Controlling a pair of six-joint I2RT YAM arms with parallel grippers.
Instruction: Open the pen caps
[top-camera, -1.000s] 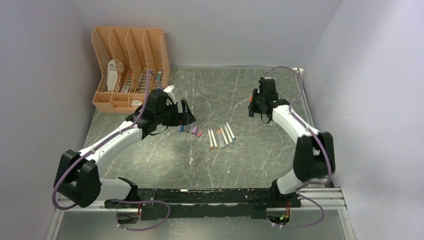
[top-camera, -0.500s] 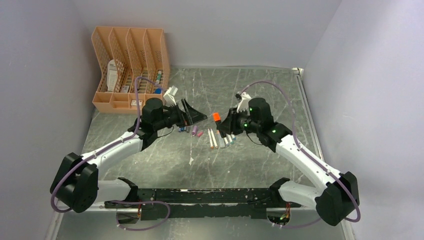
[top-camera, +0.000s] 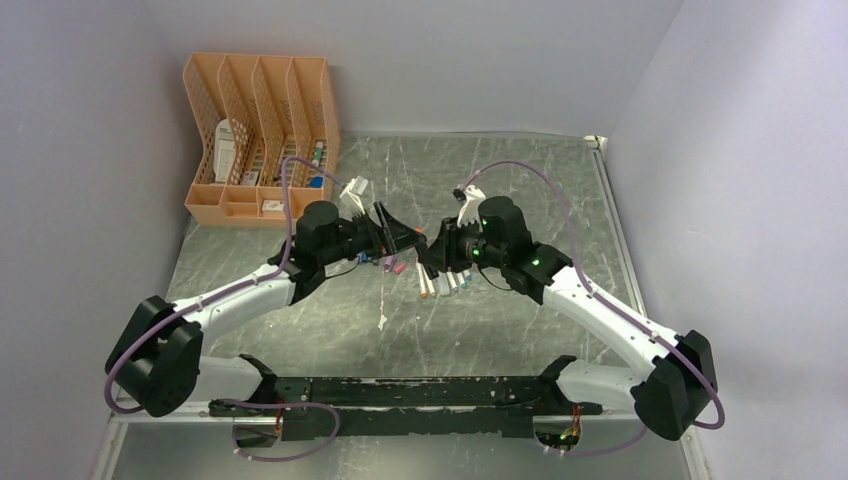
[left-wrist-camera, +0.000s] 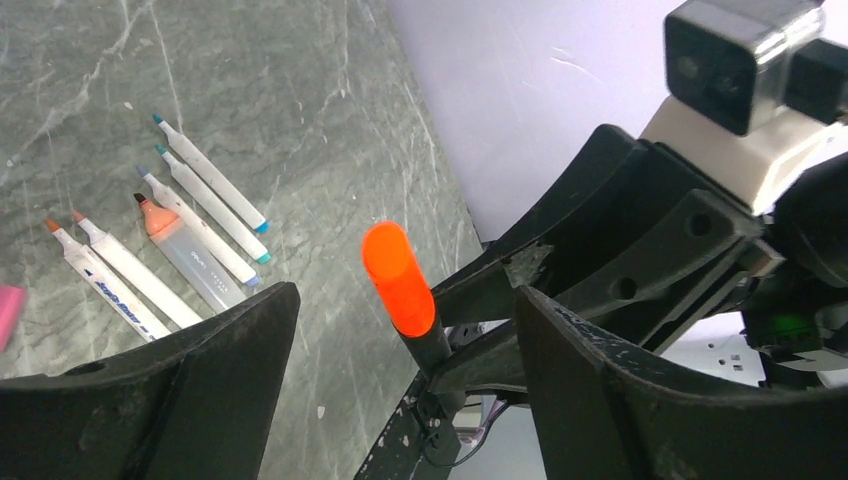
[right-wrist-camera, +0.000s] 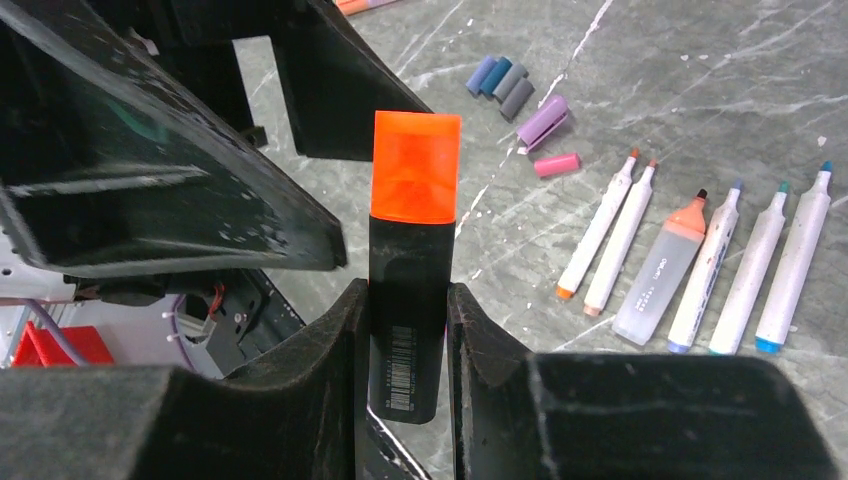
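Two sets of jaws meet above mid-desk: right gripper (right-wrist-camera: 407, 300) clamped on the marker (right-wrist-camera: 408, 350) by its black body, left gripper (left-wrist-camera: 405, 300) spread wide, a finger either side of the orange cap (left-wrist-camera: 397, 275), neither touching it. Closing off-centre could twist the marker in the right grip, or catch only the cap's tip and slip off. Long axis runs crosswise to the right jaws, cap toward the left arm; loose caps (right-wrist-camera: 510, 85) and pens (right-wrist-camera: 706, 262) lie on the desk (right-wrist-camera: 720, 70) below

Marker body (right-wrist-camera: 405, 300) matt black plastic; orange cap (right-wrist-camera: 416, 165) translucent glossy plastic.
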